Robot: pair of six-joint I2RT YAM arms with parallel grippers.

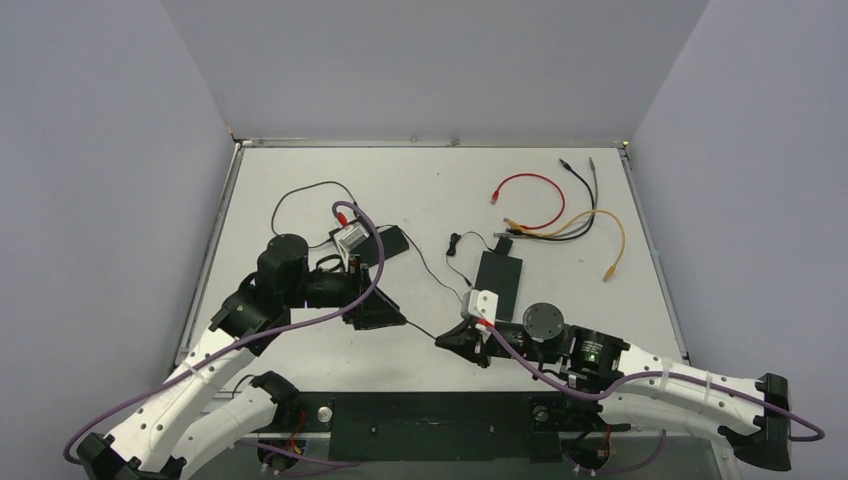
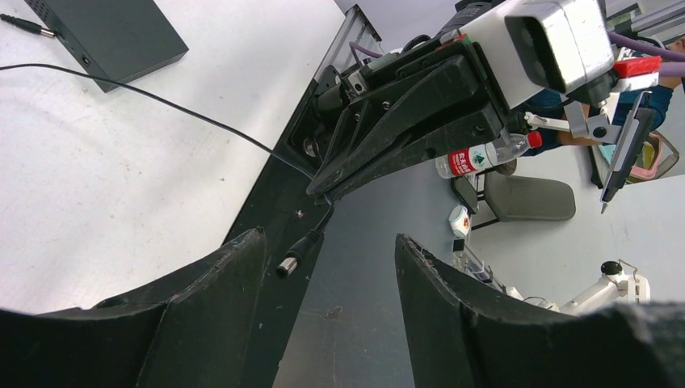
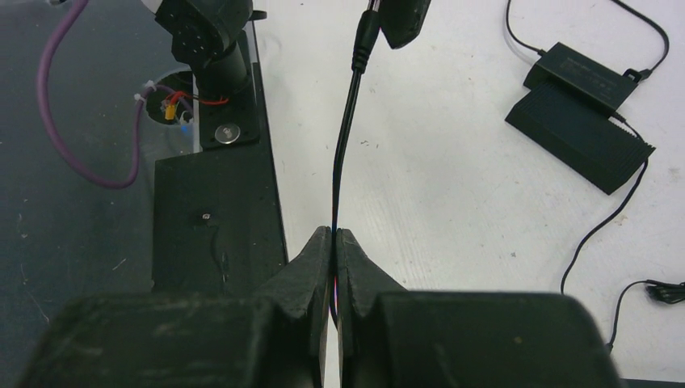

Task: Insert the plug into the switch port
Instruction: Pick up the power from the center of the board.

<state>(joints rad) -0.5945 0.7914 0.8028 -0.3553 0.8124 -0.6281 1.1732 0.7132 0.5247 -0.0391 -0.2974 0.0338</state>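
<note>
The plug (image 2: pixel 288 263), a black barrel with a silver tip, hangs in the air on its thin black cable (image 3: pixel 343 137). My right gripper (image 3: pixel 334 233) is shut on that cable a short way behind the plug (image 3: pixel 364 40). My left gripper (image 2: pixel 329 238) is open around the plug, which sits close to its left finger (image 2: pixel 218 299) without touching it. In the top view the two grippers meet near the table's front middle, left (image 1: pixel 395 315) and right (image 1: pixel 445 340). The switch (image 1: pixel 498 280) is a flat black box behind them; its side port (image 2: pixel 85 58) shows in the left wrist view.
A black power adapter (image 3: pixel 586 65) and a flat black box (image 3: pixel 577 133) lie left of centre. Loose red, yellow, orange and black cables (image 1: pixel 545 205) lie at the back right. A black mounting plate (image 1: pixel 420 420) runs along the near edge.
</note>
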